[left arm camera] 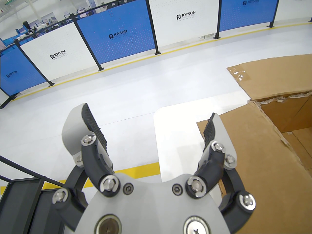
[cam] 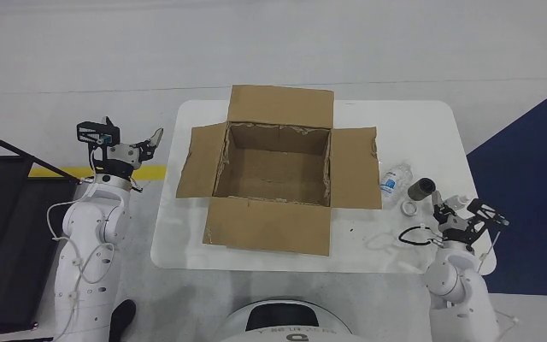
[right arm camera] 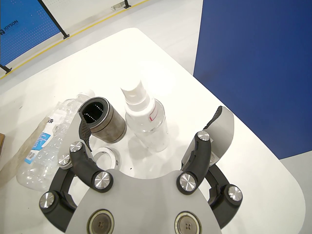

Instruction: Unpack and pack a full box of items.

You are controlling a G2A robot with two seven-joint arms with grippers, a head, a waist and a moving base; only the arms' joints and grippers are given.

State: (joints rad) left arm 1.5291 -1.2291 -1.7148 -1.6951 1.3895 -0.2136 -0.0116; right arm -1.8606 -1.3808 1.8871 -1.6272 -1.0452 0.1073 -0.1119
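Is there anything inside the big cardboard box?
Empty. The cardboard box has its flaps spread open, and in the top view its brown floor lies bare.

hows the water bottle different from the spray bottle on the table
The water bottle is crumpled and carries a blue label; the spray bottle keeps its shape and has a white label. The spray bottle has a white pump head, which the water bottle lacks. Both are clear and flank the dark cylinder on the table.
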